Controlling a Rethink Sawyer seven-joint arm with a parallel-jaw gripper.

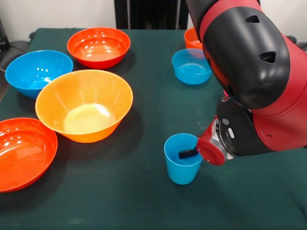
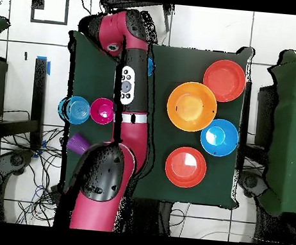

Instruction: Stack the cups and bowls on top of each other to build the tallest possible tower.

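Observation:
A light blue cup stands upright on the dark green table near its front edge. My gripper comes in from the right, and its black tip dips into the cup's mouth at the right wall. In the overhead view only a sliver of that cup shows beside the arm, and the gripper is hidden under it. A large yellow-orange bowl, a large blue bowl and two red-orange bowls sit apart on the left. A small blue bowl and a small orange bowl lie at the back right.
The overhead view also shows a magenta bowl beside another blue bowl, and a purple cup lying near the table edge. My arm covers the right side of the table. All bowls stand open side up, none nested.

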